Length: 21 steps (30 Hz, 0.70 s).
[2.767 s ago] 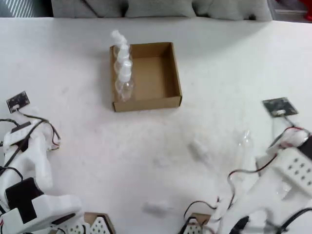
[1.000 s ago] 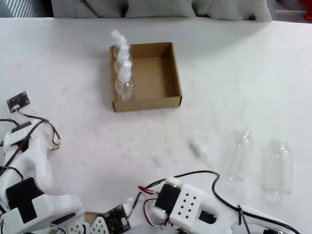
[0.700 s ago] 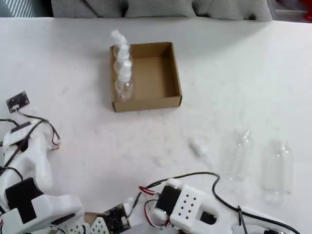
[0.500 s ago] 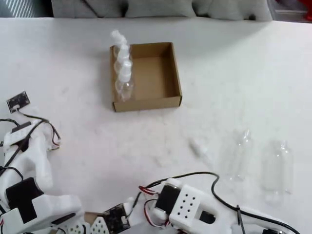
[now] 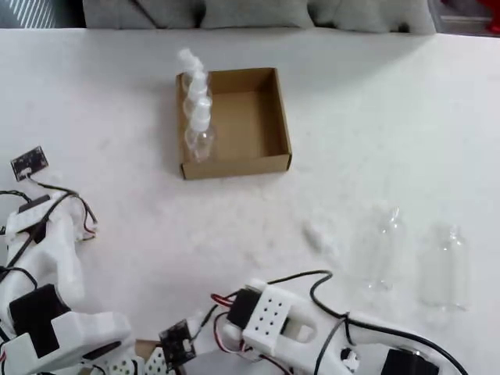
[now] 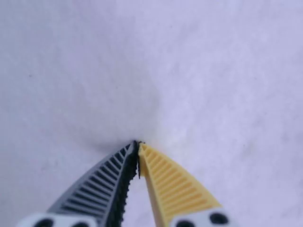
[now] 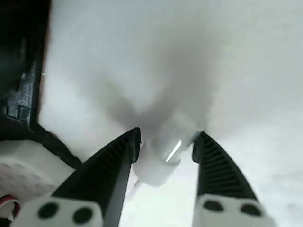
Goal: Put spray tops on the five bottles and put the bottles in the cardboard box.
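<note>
Left gripper [image 6: 137, 146]: pressed together, tips meeting, empty, low over bare desk [image 5: 117, 101].

Cardboard box [image 5: 248, 125]: far centre-left of the desk, open side up. Capped bottles [image 5: 197, 105] lie in a row along its left wall, the farthest top poking over the rim. Exact count not readable; at least two.

Right gripper [image 7: 168, 137]: pinching a spray top [image 7: 161, 163] across the collar, one finger on each side and both seemingly touching. Thin dip tube [image 7: 134, 187] trails past one finger. In the high view the right arm [image 5: 269, 316] sits low at the near edge.

Loose spray top [image 5: 316, 234]: on the desk right of centre. Just right of it lie two bare bottles [image 5: 383, 250], [image 5: 445, 266], clear, uncapped, well apart from the box.

Handling, judged:
- Spray top: light, rigid plastic, smooth, so likely to twist in the grip. Hold at the collar. Keep off the dip tube, which looks bendy.
- Bottles: thin-walled and empty, so light, likely to roll and to dent if squeezed. Grip the body near the shoulder, leaving the neck free for capping.

Writing: no legible print or labels on any item.
</note>
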{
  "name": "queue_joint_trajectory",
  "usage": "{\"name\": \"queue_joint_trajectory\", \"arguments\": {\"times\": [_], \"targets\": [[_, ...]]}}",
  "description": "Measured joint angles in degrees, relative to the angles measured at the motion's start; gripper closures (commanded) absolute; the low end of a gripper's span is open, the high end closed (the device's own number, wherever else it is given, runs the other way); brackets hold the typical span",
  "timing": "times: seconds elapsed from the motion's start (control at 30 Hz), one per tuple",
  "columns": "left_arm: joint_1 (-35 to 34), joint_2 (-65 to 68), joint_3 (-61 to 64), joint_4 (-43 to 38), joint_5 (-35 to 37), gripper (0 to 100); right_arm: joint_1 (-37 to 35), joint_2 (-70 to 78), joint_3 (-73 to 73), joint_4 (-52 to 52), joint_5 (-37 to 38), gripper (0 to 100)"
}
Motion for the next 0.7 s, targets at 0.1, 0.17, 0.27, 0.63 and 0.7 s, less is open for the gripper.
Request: {"name": "queue_joint_trajectory", "arguments": {"times": [0.1, 0.17, 0.27, 0.63, 0.7], "targets": [[0.0, 0.0, 0.0, 0.0, 0.0, 98, 2.2, 0.4, -0.4, -0.1, 0.1, 97.7], [0.0, 0.0, 0.0, 0.0, 0.0, 98, 4.8, 1.5, -1.8, 0.3, 0.2, 98.1], [0.0, 0.0, 0.0, 0.0, 0.0, 98, 9.4, 1.6, -5.1, 2.4, -0.8, 98.3], [0.0, 0.0, 0.0, 0.0, 0.0, 98, 21.8, 1.9, -25.3, -7.3, -47.5, 90.5], [0.0, 0.0, 0.0, 0.0, 0.0, 98, 22.1, 2.9, -25.2, -13.4, -53.5, 88.2]]}}
